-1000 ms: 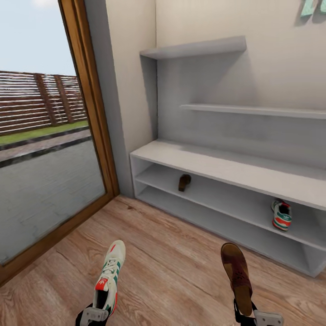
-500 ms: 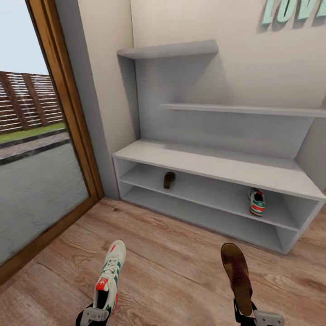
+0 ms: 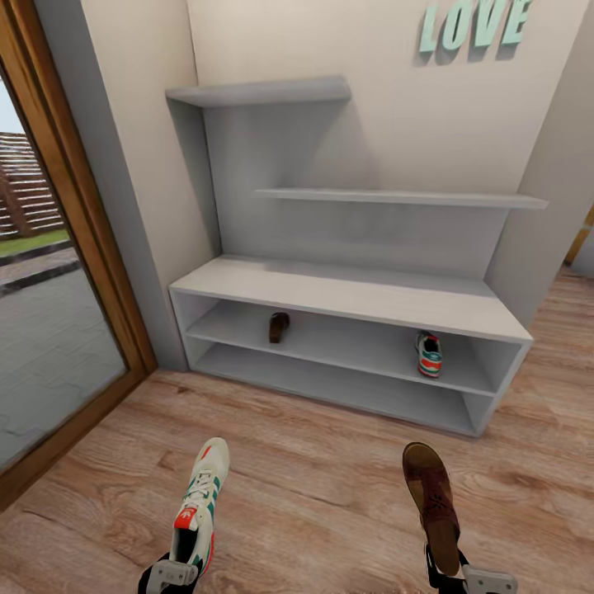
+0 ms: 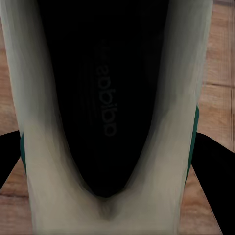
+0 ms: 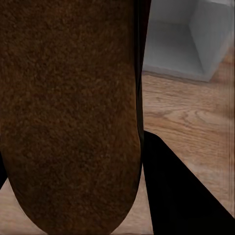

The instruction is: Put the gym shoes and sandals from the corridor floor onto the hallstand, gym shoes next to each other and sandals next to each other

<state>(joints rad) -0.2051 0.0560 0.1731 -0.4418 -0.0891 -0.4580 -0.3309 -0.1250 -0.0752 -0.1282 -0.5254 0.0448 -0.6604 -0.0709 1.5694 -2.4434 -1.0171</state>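
My left gripper [image 3: 172, 573], at seven o'clock in the head view, pinches the heel of a gym shoe [image 3: 198, 503], toe pointing ahead at twelve. The left wrist view looks straight into its dark insole [image 4: 105, 98], with a black finger on each outer flank, so my fingers are pressed onto the shoe's sides.

Ahead, at about eleven to one o'clock, stands the hallstand [image 3: 346, 293]. On its upper low shelf a sandal [image 3: 279, 327] lies toward the left end, and a second gym shoe [image 3: 428, 354] lies toward the right end, well apart from the sandal.

At five o'clock my right gripper [image 3: 462, 577] holds the other sandal [image 3: 432, 495] by its heel end, toe forward; the right wrist view shows its brown footbed [image 5: 68, 112] close up with a dark finger [image 5: 181, 196] beside it, closed on the sandal as far as I can judge.

So I judge half done: one of each pair is racked, and the corridor floor [image 3: 330, 487] before me carries no shoe. Left: set both carried ones on the rack, each beside its mate.
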